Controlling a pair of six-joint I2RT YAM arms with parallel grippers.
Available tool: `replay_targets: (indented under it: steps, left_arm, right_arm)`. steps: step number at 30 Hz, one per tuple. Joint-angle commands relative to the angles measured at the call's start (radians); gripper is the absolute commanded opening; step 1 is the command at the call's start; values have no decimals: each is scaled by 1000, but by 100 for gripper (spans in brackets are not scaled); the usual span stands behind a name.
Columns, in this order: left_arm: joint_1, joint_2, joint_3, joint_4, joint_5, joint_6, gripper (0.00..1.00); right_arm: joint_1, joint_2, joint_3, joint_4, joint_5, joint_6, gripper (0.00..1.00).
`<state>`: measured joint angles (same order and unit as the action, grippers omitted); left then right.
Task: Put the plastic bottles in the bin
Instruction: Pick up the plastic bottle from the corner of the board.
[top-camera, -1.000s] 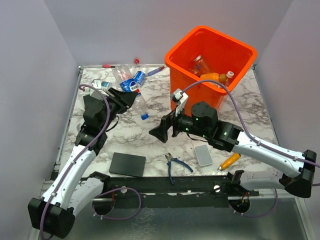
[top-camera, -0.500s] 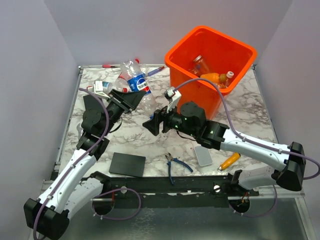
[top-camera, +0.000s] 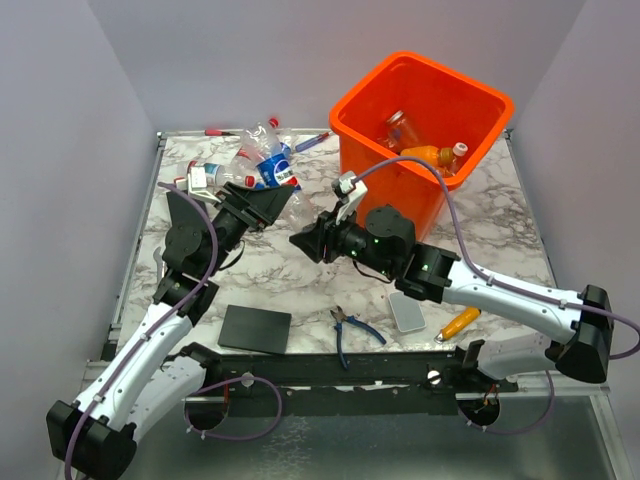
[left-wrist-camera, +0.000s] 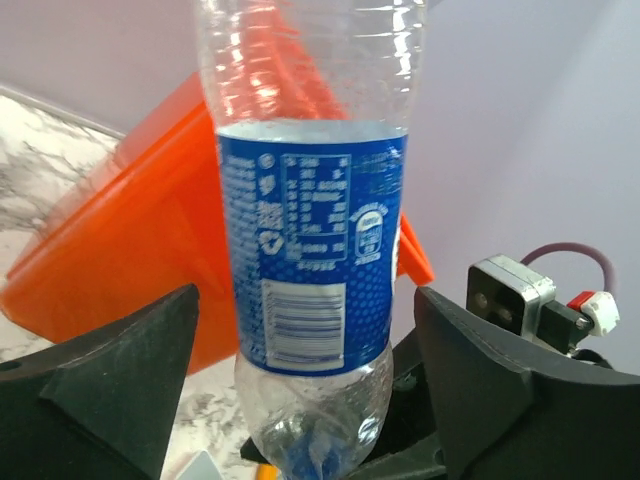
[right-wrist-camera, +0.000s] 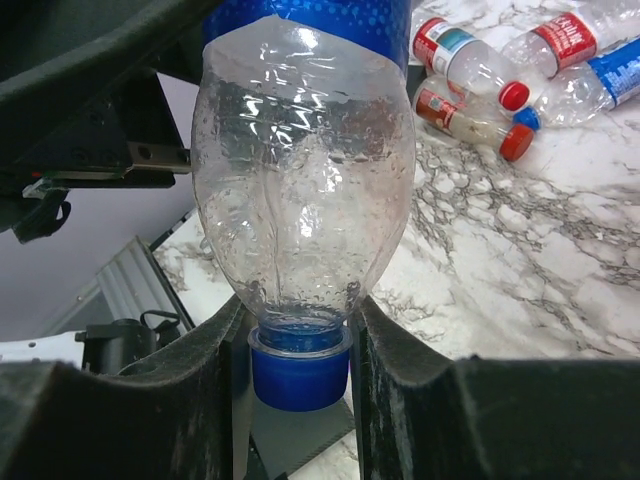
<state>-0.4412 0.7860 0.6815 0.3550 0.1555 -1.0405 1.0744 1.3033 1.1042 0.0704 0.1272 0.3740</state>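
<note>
- The left arm is rising from its base and leaning forward and inward over the marble table (top-camera: 500, 230), with the left gripper (top-camera: 270, 203) pointing toward the centre.
- The right arm is stretching low across the table from the right, with the right gripper (top-camera: 308, 240) meeting the left one nose to nose, just in front of the bin (top-camera: 365, 145).
- From above, the blue-label bottle between the two grippers is plainly visible beyond their dark fingers, and I can pick it out there.
- In the left wrist view, the blue-label bottle (left-wrist-camera: 310, 250) is standing between the left fingers (left-wrist-camera: 130, 370) with a gap showing on both sides. Those jaws are standing wide and not touching it.
- In that view the bottle's base is cut off at the top edge, and its blue cap is only just showing at the bottom.
- In the right wrist view, the right fingers (right-wrist-camera: 400, 400) are pinching the bottle at its neck and blue cap (right-wrist-camera: 298, 378), cap toward the palm. The label end is running out of frame.
- The bin is sitting at the far right of the table, already holding an orange bottle (top-camera: 430, 155) and a clear one (top-camera: 400, 128).
- The loose bottles (top-camera: 250, 160) are lying in a heap at the far left, just beyond the left gripper and a short way from the bin.
</note>
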Motion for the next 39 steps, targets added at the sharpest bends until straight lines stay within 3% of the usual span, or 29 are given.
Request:
replay_targets:
  steps: [1,4,8,13,15,17,21,26,30,39]
  left_arm:
    - [-7,-16,39,-55,19,65,98]
    - [-8,-25,118,-188,-39,192,99]
    - [-15,-57,221,-333,-118,542,99]
    - [-48,-112,219,-352,-126,983,99]
    - [-89,-151,156,-304,-71,1172,99]
    - [-99,-200,73,-248,71,1415,99]
    - [-126,-217,52,-314,177,1654,99]
    - [-177,-225,76,-489,204,1909,99]
    - [-230,-218,85,-674,129,2087,99]
    - [-237,-250,36,-748,113,2197,99]
  right_arm:
    - [1,-83,4,-23,59,-79,1]
    - [1,-141,20,-132,87,-193,0]
    - [2,-169,148,-439,147,-282,0]
    - [2,-162,298,-836,169,-177,0]
    - [1,-138,353,-976,176,-123,0]
    - [1,-119,396,-1078,150,-80,0]
    - [1,-95,455,-1219,76,-41,0]
    - [1,-75,463,-1294,-4,-35,0]
    - [1,-32,466,-1283,-73,-46,0]
    - [1,122,574,-1180,-164,-97,0]
